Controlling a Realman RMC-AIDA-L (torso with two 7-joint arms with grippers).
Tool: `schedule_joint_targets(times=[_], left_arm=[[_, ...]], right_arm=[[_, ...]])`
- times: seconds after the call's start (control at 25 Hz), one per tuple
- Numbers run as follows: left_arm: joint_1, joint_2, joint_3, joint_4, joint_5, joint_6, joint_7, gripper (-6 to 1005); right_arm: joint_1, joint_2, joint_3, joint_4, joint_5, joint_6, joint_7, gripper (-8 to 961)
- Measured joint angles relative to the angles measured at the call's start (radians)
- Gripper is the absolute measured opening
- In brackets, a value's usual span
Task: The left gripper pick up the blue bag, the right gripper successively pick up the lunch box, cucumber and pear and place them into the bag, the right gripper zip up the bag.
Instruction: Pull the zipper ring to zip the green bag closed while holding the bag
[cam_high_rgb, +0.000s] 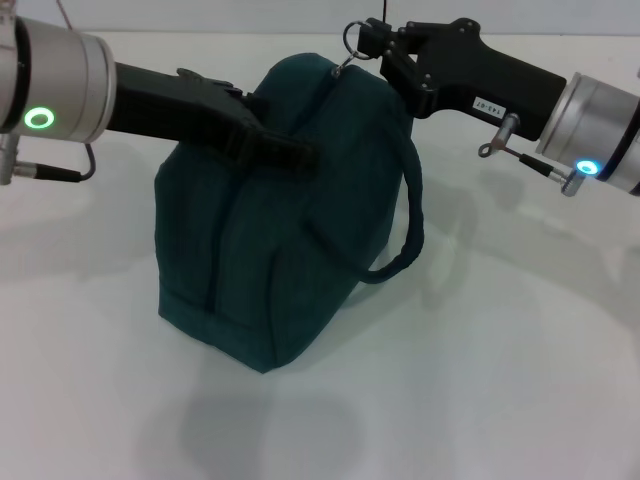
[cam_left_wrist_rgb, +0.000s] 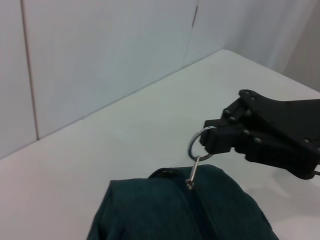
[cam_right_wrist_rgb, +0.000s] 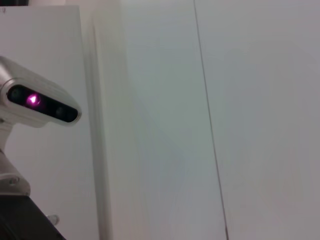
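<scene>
R gripper (cam_high_rgb: 368, 45) sits at the far top corner of the blue bag (cam_high_rgb: 270, 250), fingertips pinched on the metal pull ring (cam_high_rgb: 352, 38) of the zip; left wrist view shows the same thing closer: ring (cam_left_wrist_rgb: 199, 145) caught in the black fingertips, small slider tab (cam_left_wrist_rgb: 192, 173) hanging from it down onto the bag's top seam. Zip looks closed along the top ridge as far as visible; no contents on show.

L gripper (cam_high_rgb: 275, 145) reaches in from the robot's left, fingers closed on the bag's fabric high on the near side, approx mid-length of the top ridge. Bag stands upright on the white table (cam_high_rgb: 480, 380), base flat, top slightly bunched where L gripper grips. One dark carry handle (cam_high_rgb: 405, 235) droops in a loop off the bag's right side, low end near the table.

R wrist view: only pale wall panels and a camera unit w/ a pink light (cam_right_wrist_rgb: 32, 100); bag not in it.
</scene>
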Motion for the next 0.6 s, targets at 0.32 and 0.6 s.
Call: schedule_joint_targets(times=[0.32,0.6], left_arm=[[0.029,0.002,-0.005,0.007,0.003,-0.037,0.000,857],[0.037,0.003,0.001,0.011,0.003,-0.038,0.009,777]], right_arm=[[-0.004,0.001,0.002,0.000,0.000,-0.003,0.000,6],[-0.005,0.001,0.002,0.000,0.000,-0.004,0.000,7]])
